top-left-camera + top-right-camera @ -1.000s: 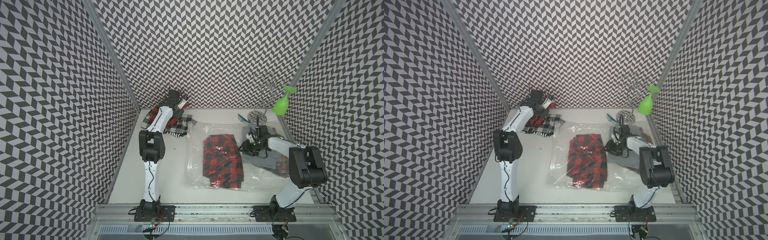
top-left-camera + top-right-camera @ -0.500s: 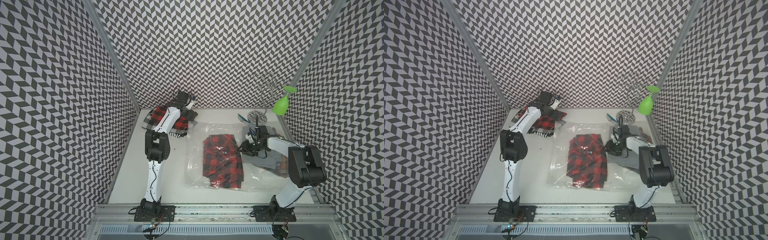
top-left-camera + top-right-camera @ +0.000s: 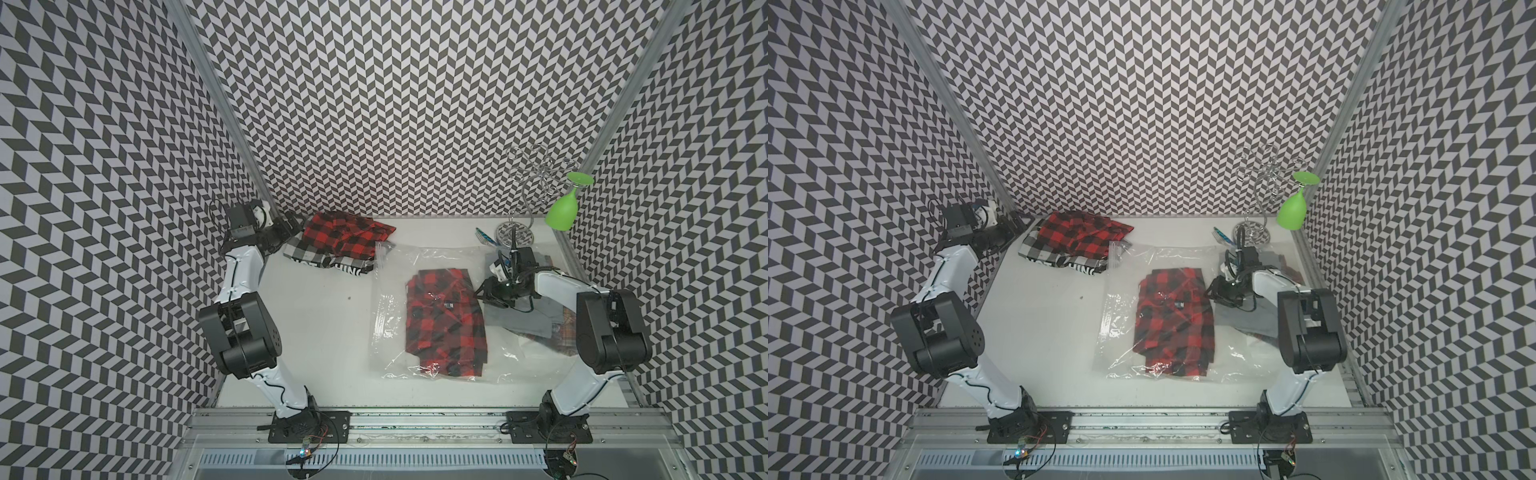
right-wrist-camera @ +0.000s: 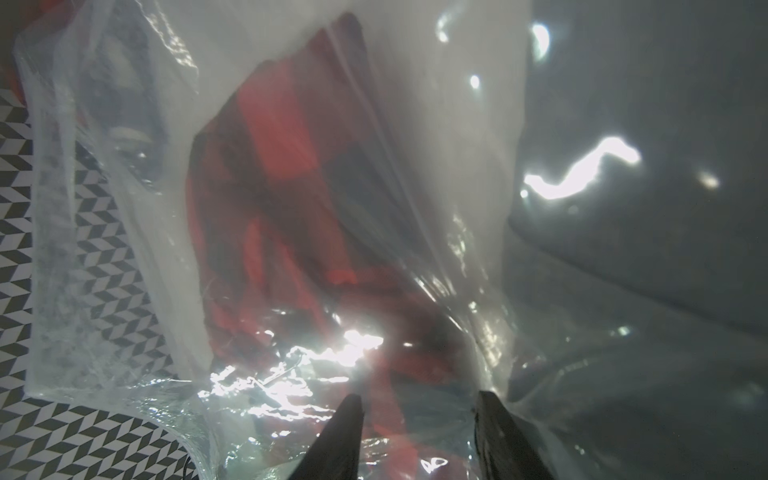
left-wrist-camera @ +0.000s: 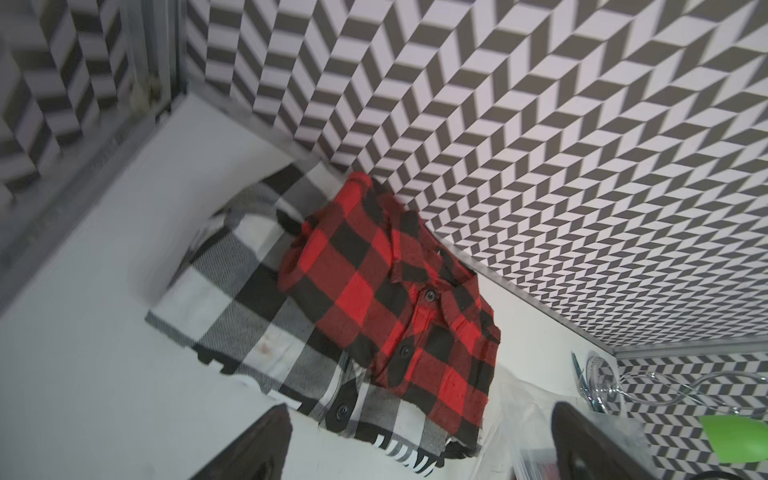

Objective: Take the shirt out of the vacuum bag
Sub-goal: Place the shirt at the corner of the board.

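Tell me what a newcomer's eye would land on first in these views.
First, the folded red-and-black plaid shirt inside the large clear crinkly vacuum bag at mid-table, with the right gripper at the bag's right edge. Next, a second red-and-black plaid shirt lying on a black-and-white plaid shirt in the far left corner, beside the open left gripper. Then the green wine glass hanging upside down from a chrome wire rack, far right.

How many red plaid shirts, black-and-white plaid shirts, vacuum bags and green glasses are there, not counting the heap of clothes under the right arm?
Red plaid shirts: 2
Black-and-white plaid shirts: 1
Vacuum bags: 1
Green glasses: 1
Total: 5
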Action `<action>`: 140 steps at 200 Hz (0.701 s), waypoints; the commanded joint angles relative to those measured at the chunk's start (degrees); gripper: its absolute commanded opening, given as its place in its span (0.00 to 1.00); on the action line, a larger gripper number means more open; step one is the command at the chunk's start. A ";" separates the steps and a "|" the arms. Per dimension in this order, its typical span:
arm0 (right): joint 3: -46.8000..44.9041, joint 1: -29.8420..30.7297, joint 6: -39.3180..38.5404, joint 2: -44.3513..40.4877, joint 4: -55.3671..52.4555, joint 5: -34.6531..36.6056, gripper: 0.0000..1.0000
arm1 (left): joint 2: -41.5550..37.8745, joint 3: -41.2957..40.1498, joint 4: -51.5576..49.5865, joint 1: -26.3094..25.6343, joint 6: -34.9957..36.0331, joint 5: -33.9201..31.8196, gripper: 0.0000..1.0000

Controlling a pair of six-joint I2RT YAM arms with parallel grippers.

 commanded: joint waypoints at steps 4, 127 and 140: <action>1.13 0.47 -0.93 0.77 1.13 -1.08 0.47 | 2.17 -3.61 8.03 -3.16 -7.88 9.18 0.99; 0.65 0.47 -1.12 -0.42 1.75 -0.72 0.47 | 13.67 -5.85 19.61 -2.91 -18.38 1.00 0.99; 0.62 0.47 -1.22 -0.45 1.83 -0.55 0.47 | 14.70 -5.37 21.39 -2.92 -20.32 0.54 0.99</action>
